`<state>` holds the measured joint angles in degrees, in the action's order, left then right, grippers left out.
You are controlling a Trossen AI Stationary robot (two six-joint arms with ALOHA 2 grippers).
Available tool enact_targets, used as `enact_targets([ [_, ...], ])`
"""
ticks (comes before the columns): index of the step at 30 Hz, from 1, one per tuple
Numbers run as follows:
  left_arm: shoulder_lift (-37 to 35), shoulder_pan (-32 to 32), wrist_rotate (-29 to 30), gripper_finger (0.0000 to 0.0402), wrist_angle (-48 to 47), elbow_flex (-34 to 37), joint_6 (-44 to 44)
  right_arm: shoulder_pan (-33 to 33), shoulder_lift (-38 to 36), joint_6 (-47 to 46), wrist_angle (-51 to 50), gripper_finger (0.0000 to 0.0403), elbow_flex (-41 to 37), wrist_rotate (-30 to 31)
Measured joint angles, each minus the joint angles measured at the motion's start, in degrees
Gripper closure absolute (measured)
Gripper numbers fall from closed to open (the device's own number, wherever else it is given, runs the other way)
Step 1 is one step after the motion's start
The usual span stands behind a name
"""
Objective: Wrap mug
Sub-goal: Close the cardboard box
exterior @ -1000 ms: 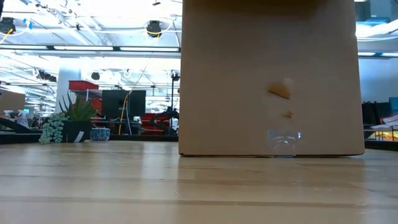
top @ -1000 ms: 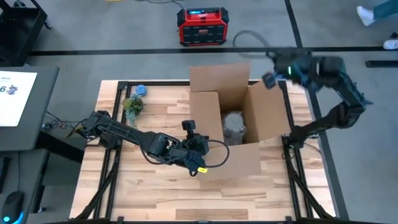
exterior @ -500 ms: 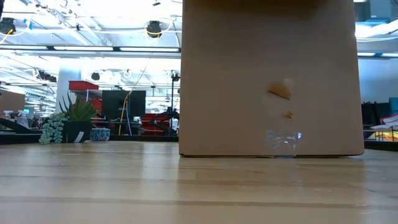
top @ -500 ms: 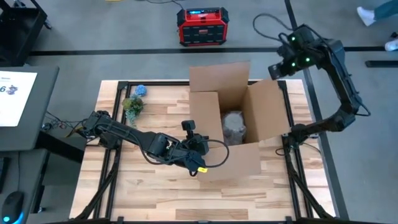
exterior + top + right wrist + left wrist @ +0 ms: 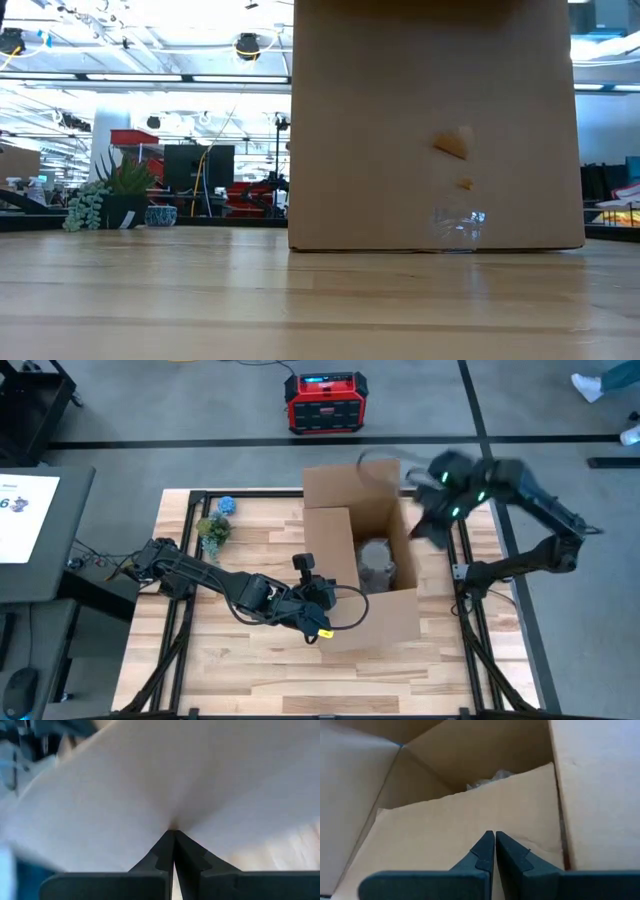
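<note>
An open cardboard box stands mid-table; the low view shows only its near wall. On its floor sits a bundle wrapped in clear bubble wrap, the mug itself hidden; it also peeks over a flap. My left gripper is shut at the box's left flap. My right gripper, blurred, is shut at the box's right flap, which stands raised. My left gripper has its shut fingertips against the face of the left flap, coming level from the table's left. Whether they press it or only touch cannot be told. My right gripper pushes the right flap's outer face with its shut fingertips, coming from the table's right side. The flap stands up from the box's right wall.
A small green plant and a blue pot stand at the table's far left. A red unit sits on the floor beyond the far edge. Bare wood lies near and left of the box.
My right gripper has swung from high beyond the table's far right corner down and left to the box. The right flap, which lay spread out to the right, now stands raised against the box's right side. The box itself has stayed in place.
</note>
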<state>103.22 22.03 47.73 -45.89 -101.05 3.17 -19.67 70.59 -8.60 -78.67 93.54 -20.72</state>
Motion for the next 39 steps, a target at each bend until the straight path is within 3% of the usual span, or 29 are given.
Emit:
enact_targets([
  [3,0.0,0.7,0.5,0.0402,0.6,0.0,-1.8,8.6,-2.5,0.9,11.5,0.0403,-8.3,5.8],
  [7,-0.1,2.1,2.7,0.0402,0.7,0.1,-3.7,15.1,-6.1,1.3,26.3,0.0403,-18.2,11.4],
  [16,-3.0,3.8,3.9,0.0402,10.0,0.1,-12.6,17.5,-8.5,5.1,51.0,0.0403,-33.3,14.0],
  [24,-4.7,4.2,3.1,0.0402,8.2,0.0,-9.1,16.6,-11.0,9.9,62.3,0.0403,-34.9,13.8],
  [28,-4.7,1.7,-2.4,0.0402,5.0,1.2,-4.3,15.0,-12.2,9.8,66.5,0.0403,-34.8,12.5],
  [34,-4.6,0.0,-5.0,0.0402,8.2,4.3,-5.4,11.8,-7.1,9.1,69.5,0.0403,-34.8,4.6],
  [39,-5.2,0.7,-3.6,0.0402,9.1,4.4,-8.3,10.3,-2.2,10.9,68.6,0.0403,-34.9,3.9],
])
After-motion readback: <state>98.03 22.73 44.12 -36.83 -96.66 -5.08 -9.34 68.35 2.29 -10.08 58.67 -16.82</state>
